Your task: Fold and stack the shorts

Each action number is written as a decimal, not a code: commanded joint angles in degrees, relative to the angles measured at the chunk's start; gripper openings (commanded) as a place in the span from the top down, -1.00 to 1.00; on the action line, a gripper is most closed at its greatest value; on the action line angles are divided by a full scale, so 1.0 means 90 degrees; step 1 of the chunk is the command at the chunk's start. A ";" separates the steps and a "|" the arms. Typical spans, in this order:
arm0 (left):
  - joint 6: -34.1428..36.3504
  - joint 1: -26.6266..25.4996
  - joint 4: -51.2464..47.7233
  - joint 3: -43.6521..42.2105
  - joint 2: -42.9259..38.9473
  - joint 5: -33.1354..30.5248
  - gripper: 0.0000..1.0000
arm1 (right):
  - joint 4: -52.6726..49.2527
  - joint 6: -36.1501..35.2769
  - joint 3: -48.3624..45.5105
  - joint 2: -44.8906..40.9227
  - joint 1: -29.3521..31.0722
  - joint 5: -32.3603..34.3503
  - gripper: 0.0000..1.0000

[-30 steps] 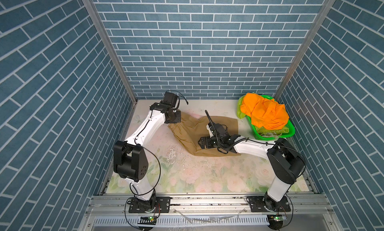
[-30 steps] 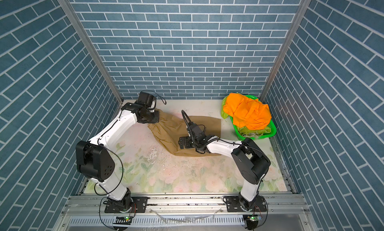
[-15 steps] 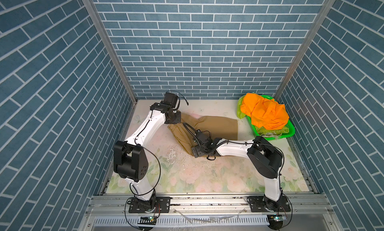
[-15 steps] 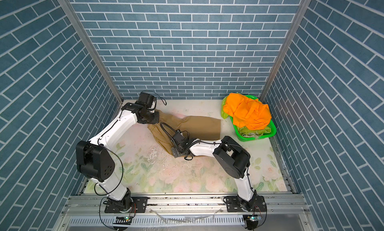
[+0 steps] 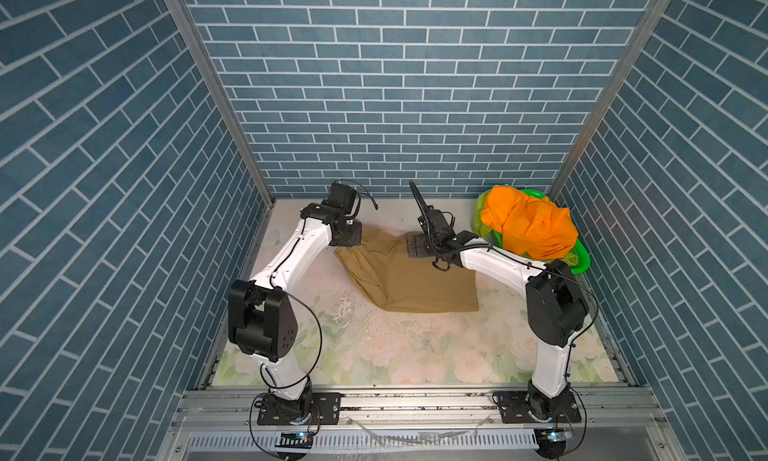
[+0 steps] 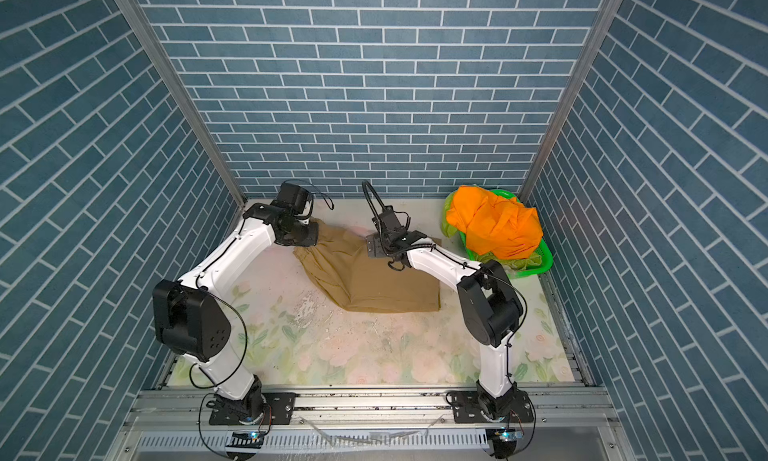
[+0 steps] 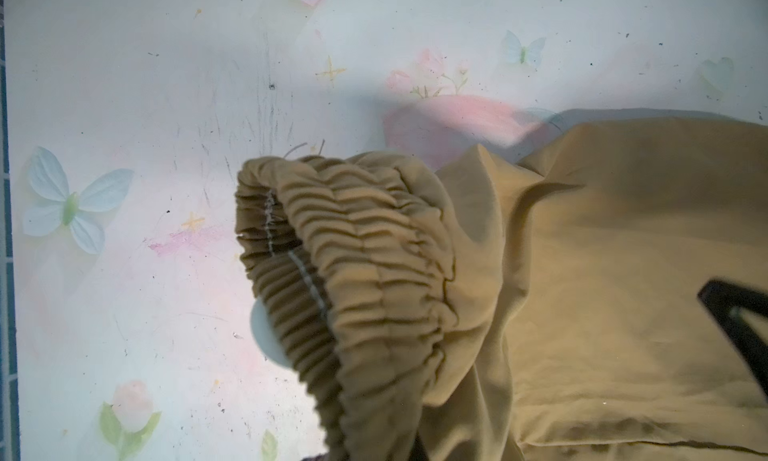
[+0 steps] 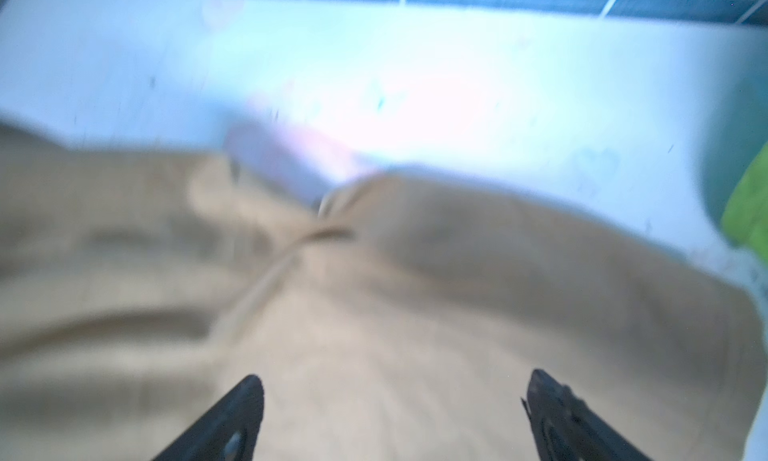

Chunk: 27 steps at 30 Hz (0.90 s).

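Observation:
Tan shorts (image 5: 415,284) (image 6: 374,280) lie spread on the table in both top views. My left gripper (image 5: 356,239) (image 6: 311,235) is shut on their gathered waistband (image 7: 365,272) at the back left corner, and the bunched cloth hides its fingertips in the left wrist view. Above the far middle of the tan shorts (image 8: 415,292) my right gripper (image 5: 415,246) (image 6: 374,247) (image 8: 395,396) stands open and holds nothing. Orange shorts (image 5: 528,226) (image 6: 494,226) are heaped over lime green shorts (image 5: 482,220) (image 6: 449,224) in the basket.
A green perforated basket (image 5: 581,258) (image 6: 542,263) sits in the back right corner. Blue brick walls close in the back and both sides. The floral table surface (image 5: 415,355) stretches in front of the shorts. A metal rail (image 5: 415,400) runs along the front edge.
My right gripper has swung from the front left edge of the tan shorts to above their far middle, still open. The shorts now lie flatter. The left gripper has kept its hold in place.

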 commanded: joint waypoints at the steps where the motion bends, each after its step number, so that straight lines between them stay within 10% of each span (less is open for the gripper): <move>1: 0.0046 -0.0055 -0.0057 0.0145 0.0004 -0.0023 1.00 | -0.0344 -0.0207 0.0890 0.0897 0.0085 0.0066 -0.97; 21: 0.0014 -0.0203 -0.0042 0.0107 -0.0081 0.0164 1.00 | -0.2163 -0.0350 0.5097 0.4228 -0.0081 0.0992 -0.95; 27: 0.0100 -0.0212 -0.0349 0.0357 0.0078 -0.0044 1.00 | -0.2297 -0.0369 0.5192 0.3642 -0.0107 0.0579 -0.96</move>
